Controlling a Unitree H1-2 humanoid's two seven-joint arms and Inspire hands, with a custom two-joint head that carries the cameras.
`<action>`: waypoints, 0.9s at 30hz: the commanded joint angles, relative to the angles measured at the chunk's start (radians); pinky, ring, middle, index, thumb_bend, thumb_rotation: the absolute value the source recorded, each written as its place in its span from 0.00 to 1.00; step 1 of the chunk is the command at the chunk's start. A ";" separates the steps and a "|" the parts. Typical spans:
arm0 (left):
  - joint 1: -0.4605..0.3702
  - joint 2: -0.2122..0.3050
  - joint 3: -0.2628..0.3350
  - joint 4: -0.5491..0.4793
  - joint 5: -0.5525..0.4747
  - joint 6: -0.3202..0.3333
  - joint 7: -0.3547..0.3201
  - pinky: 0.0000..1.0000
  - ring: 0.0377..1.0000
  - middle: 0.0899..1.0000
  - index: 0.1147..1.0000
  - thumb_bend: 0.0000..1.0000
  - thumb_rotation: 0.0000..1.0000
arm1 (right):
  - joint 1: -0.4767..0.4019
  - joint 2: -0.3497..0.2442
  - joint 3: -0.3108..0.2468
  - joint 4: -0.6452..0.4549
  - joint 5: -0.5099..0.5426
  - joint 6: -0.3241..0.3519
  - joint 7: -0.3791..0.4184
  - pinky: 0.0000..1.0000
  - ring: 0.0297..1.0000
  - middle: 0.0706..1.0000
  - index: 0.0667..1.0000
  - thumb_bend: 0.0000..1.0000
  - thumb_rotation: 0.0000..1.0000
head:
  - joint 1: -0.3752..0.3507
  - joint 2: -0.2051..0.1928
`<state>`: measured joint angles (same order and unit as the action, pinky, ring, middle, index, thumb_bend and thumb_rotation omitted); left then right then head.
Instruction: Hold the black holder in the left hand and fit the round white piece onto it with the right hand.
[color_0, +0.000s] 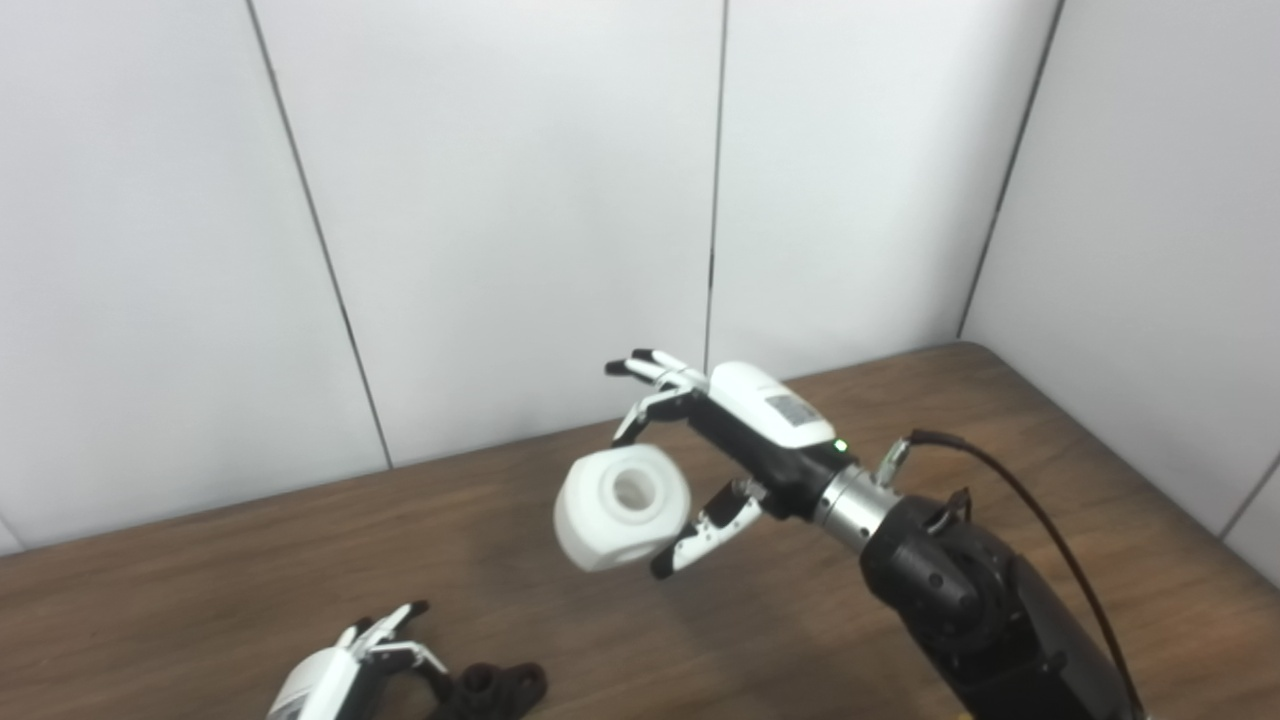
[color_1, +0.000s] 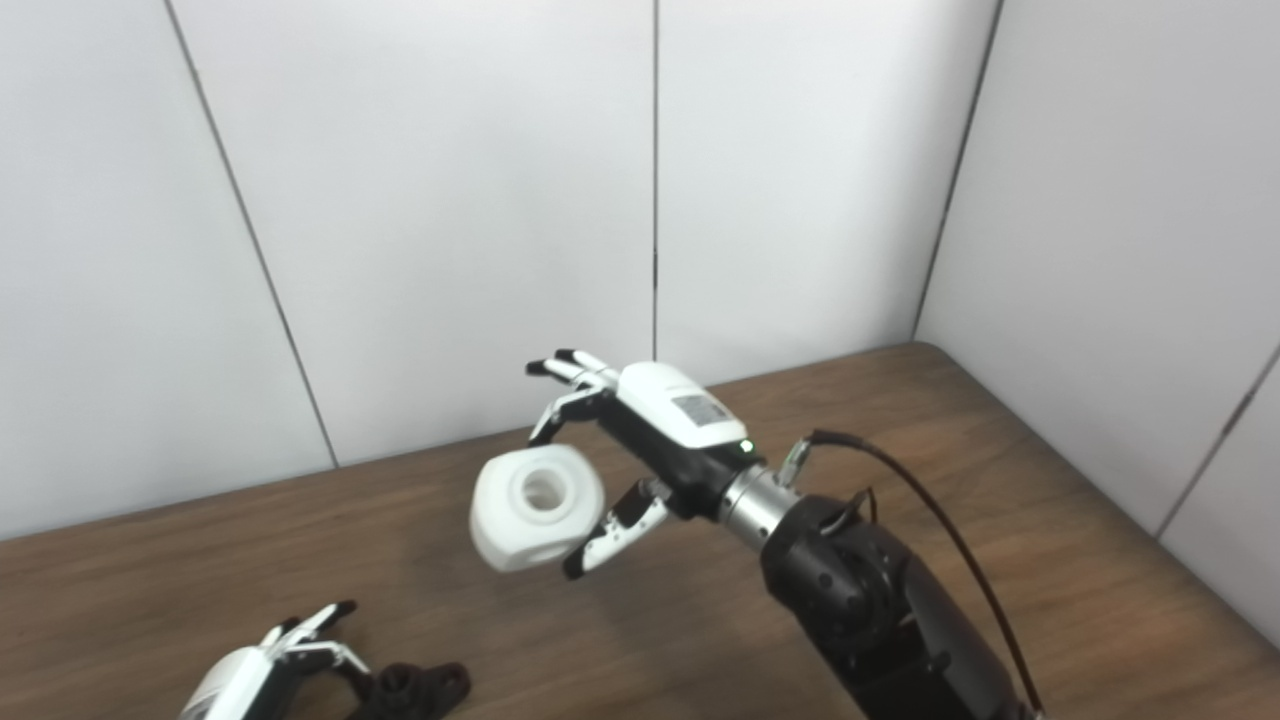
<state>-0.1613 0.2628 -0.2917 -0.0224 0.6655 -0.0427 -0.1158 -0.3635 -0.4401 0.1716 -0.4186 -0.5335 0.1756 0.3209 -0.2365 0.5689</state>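
The right hand (color_0: 745, 440) holds the round white piece (color_0: 622, 507) in the air above the wooden desk (color_0: 1000, 420), its fingers (color_0: 650, 365) arched over the top and the thumb pressing from below. The piece is a chunky, rounded plastic block with a bore facing the camera; it looks rigid, smooth and fairly light, so it may slip or rotate in such a pinch. Holding it by the outer flanks, clear of the bore, suits the fitting.

The black holder (color_0: 495, 688) lies at about 7 o'clock from the white piece, well apart, low near the frame's bottom edge. The left hand (color_0: 345, 672) curls around its left end, apparently gripping it. It looks stiff and small, with a raised boss.
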 joint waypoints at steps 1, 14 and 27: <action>-0.017 -0.013 -0.006 -0.040 0.019 -0.006 0.020 1.00 0.92 0.92 0.42 0.51 0.04 | -0.043 0.027 0.014 -0.065 -0.017 0.012 0.016 0.75 0.98 0.93 0.44 0.50 0.15 | 0.014 0.015; -0.012 -0.063 -0.028 -0.128 0.077 0.094 -0.032 1.00 0.93 0.93 0.42 0.51 0.05 | -0.034 0.149 0.114 -0.101 -0.108 0.062 0.115 0.83 0.98 0.94 0.44 0.50 0.14 | 0.149 0.078; -0.001 -0.085 -0.032 -0.117 0.082 0.067 -0.001 1.00 0.91 0.92 0.42 0.51 0.05 | 0.026 0.188 0.149 -0.075 -0.144 0.037 0.108 0.89 0.99 0.94 0.44 0.50 0.15 | 0.178 0.100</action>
<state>-0.1447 0.1819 -0.3264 -0.1134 0.7469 0.0475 -0.1493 -0.3189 -0.2515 0.3260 -0.4799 -0.6736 0.2366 0.4397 -0.0583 0.6688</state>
